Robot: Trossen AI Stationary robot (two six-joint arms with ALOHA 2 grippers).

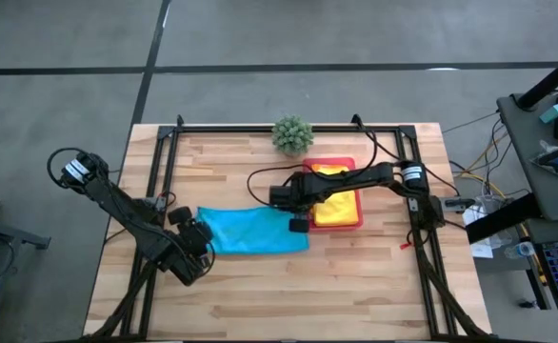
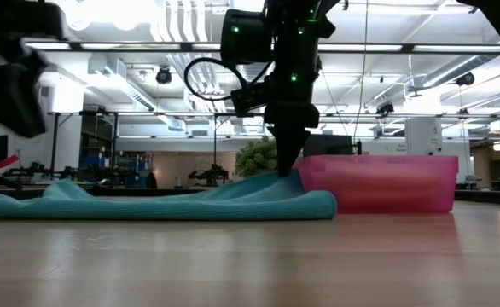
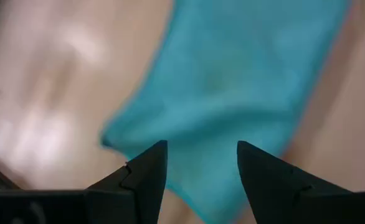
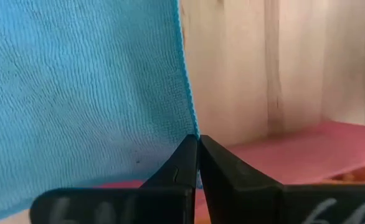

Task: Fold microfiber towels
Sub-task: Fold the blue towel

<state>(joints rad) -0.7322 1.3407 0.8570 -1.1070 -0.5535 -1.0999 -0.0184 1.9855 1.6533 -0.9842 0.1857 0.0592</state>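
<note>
The soft turquoise blue cloth point(image 1: 252, 231) lies flat on the wooden surface point(image 1: 288, 286), beside the flat pink tray point(image 1: 357, 221). The right claw point(image 4: 199, 163) is pinched shut on the cloth's edge. The left claw point(image 3: 201, 171) hangs over the cloth's other end, fingers apart.

Bare tabletop point(image 1: 288, 295) along the front edge, pink tray point(image 1: 358, 221) and potted plant point(image 1: 292, 134) crowding the back
</note>
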